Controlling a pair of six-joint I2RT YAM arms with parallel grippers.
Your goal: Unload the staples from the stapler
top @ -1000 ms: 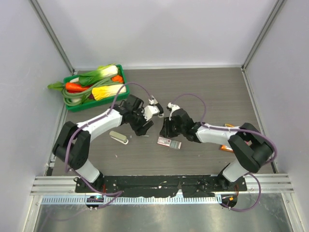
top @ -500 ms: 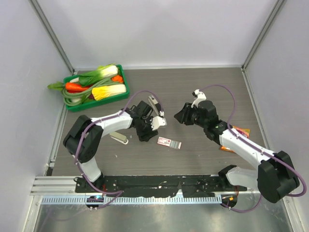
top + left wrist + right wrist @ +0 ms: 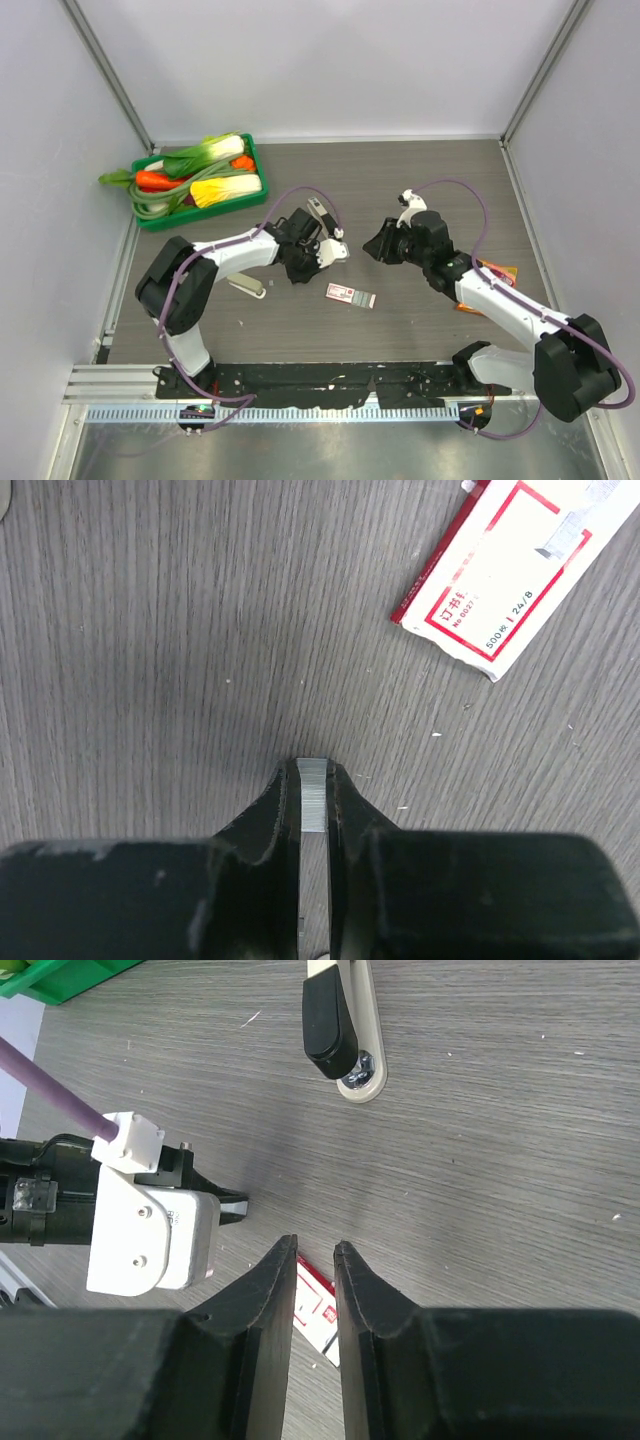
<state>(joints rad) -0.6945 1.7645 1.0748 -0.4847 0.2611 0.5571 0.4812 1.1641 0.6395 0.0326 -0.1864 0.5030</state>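
Note:
My left gripper (image 3: 314, 775) is shut on the staples (image 3: 314, 800), a short grey metal strip pinched between its fingertips just above the wooden table. From above, that gripper (image 3: 298, 273) points down near the table's middle. The stapler (image 3: 340, 1025), slim and grey with a black end, lies flat on the table beyond my right gripper (image 3: 316, 1250). In the top view the stapler (image 3: 318, 212) lies just behind the left wrist. The right gripper (image 3: 373, 246) hovers to the right of it, jaws a narrow gap apart with nothing between them.
A red-and-white printed box (image 3: 350, 295) lies between the two arms, also seen from the left wrist (image 3: 515, 565). A beige stapler-like thing (image 3: 245, 285) lies to the left. A green tray (image 3: 150, 215) of toy vegetables stands at the back left. An orange packet (image 3: 492, 272) lies under the right arm.
The left jaws have closed onto the staple strip. The right arm has pulled back to the right, away from the left gripper, and its jaws have narrowed.

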